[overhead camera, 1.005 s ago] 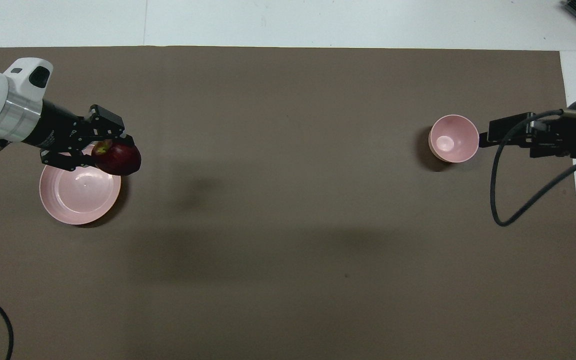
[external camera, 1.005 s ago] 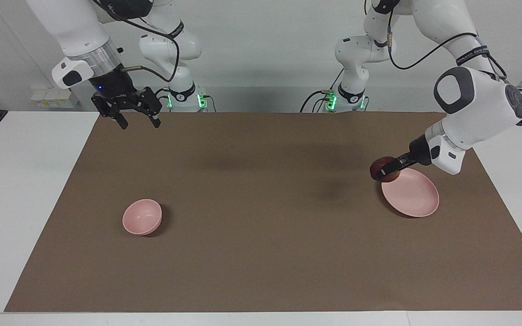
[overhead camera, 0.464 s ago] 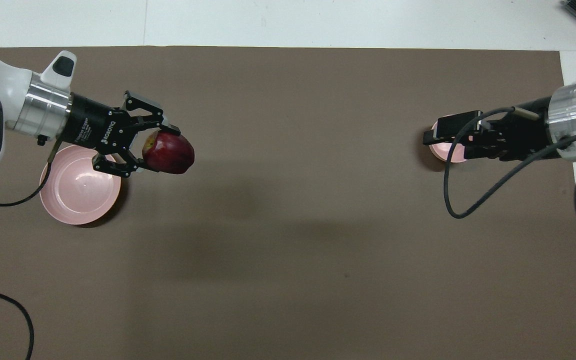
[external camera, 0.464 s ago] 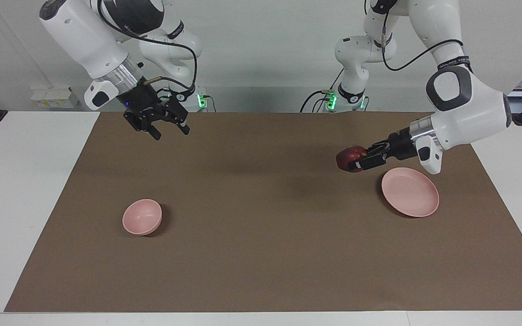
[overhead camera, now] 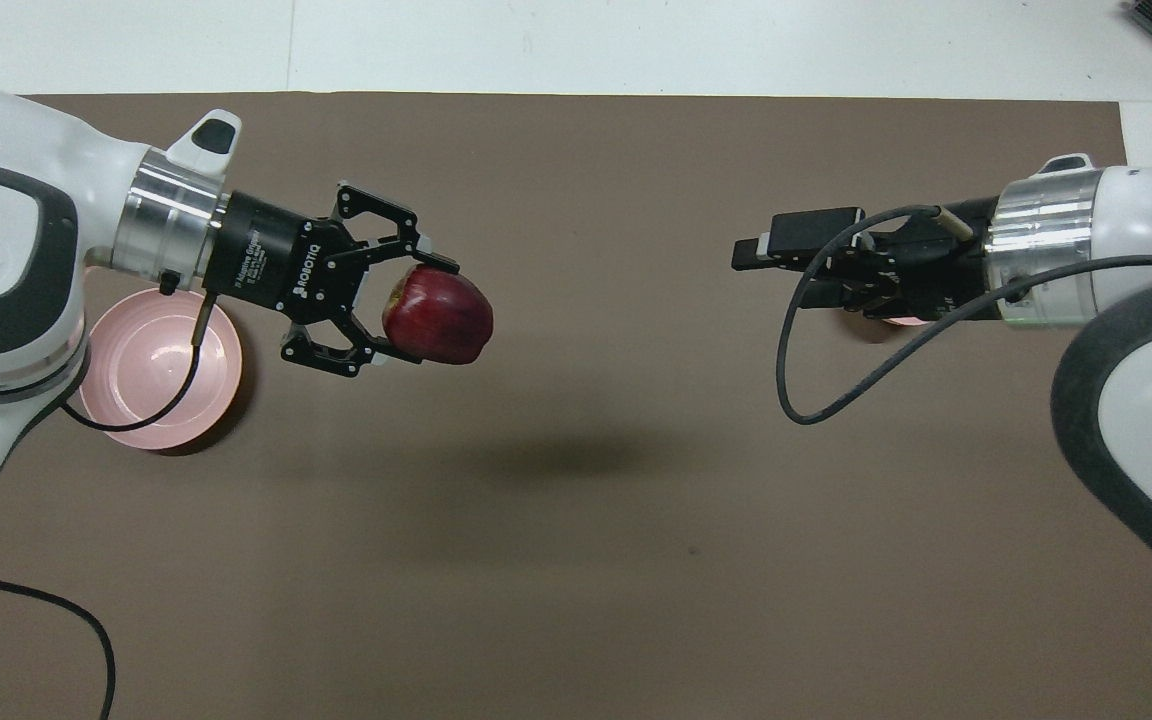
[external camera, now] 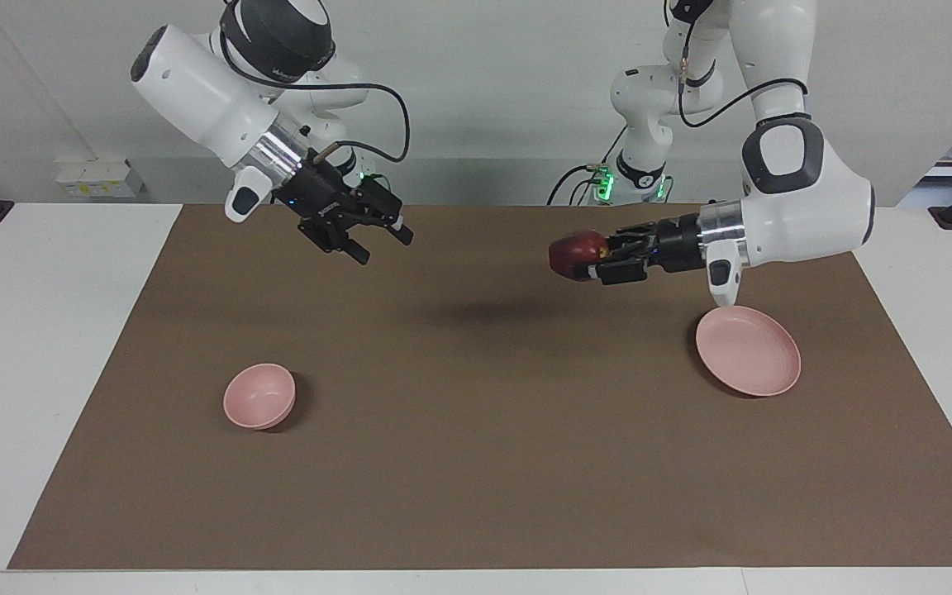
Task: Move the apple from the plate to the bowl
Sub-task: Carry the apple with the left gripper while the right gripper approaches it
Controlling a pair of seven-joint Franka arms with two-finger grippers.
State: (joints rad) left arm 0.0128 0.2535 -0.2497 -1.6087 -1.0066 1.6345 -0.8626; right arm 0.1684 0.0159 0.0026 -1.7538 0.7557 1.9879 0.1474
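My left gripper is shut on the dark-red apple and holds it in the air over the brown mat, off the plate toward the table's middle. It also shows in the overhead view, with the apple and its yellowish patch. The pale-pink plate lies bare toward the left arm's end, and it shows in the overhead view. My right gripper is open and empty, up in the air. In the overhead view, my right gripper covers most of the pale-pink bowl. The bowl stands empty.
A brown mat covers most of the white table. A black cable loop hangs from the right wrist. Another cable hangs in the air from the left arm.
My left gripper has lifted the apple off the plate and carried it toward the table's middle. My right gripper has swung out over the mat toward the middle too.
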